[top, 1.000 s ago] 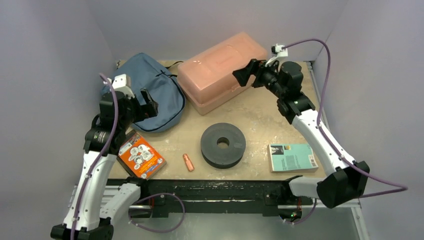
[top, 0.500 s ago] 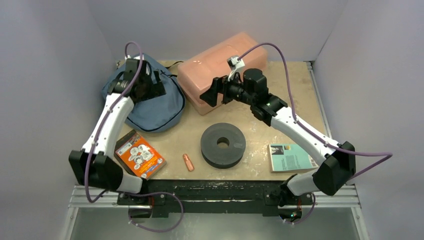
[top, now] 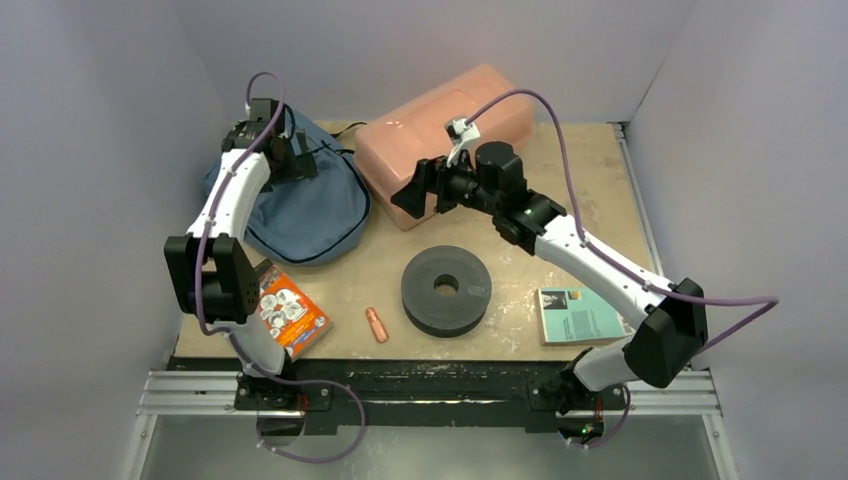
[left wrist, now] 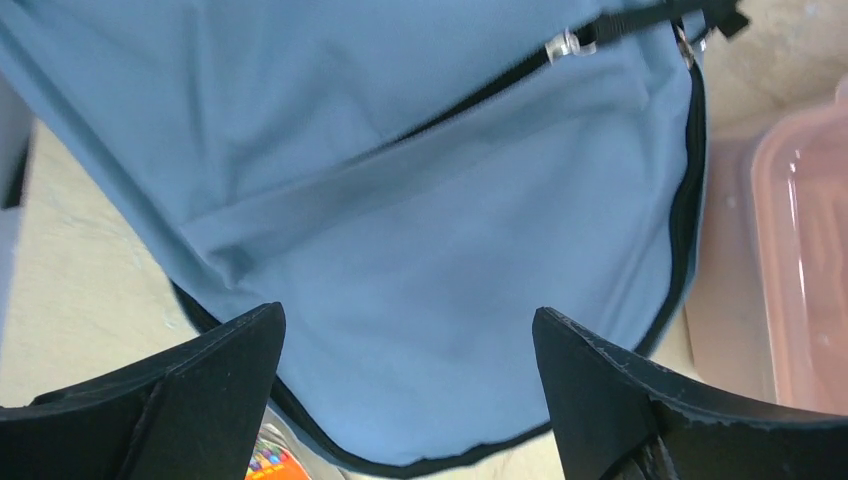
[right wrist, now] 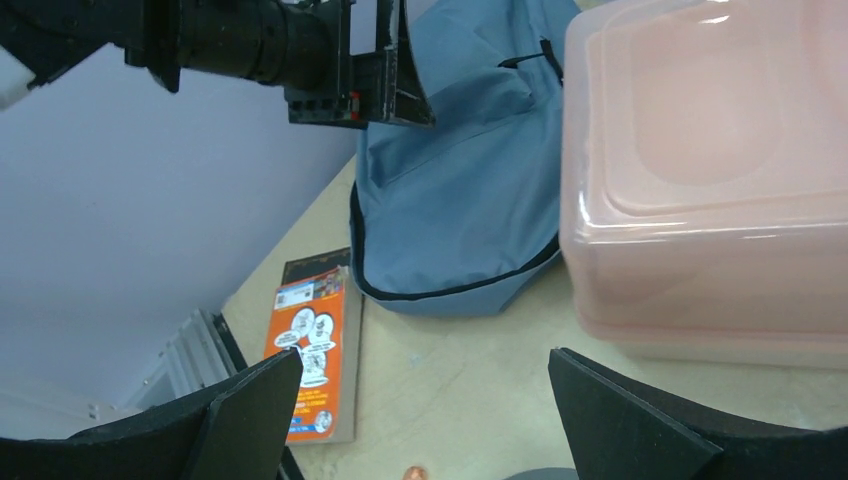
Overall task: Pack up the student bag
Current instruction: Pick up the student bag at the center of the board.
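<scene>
Since the left hand [top: 290, 160] has been brought over the bag [top: 310, 205], lying zipped beside the pink box [top: 445, 105], and the right hand [top: 415, 190] swung across that box, both open and empty, unzipping is judged next.

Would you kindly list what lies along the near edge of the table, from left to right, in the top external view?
orange book → small copper-coloured cylinder → black ring-shaped disc → teal book
</scene>
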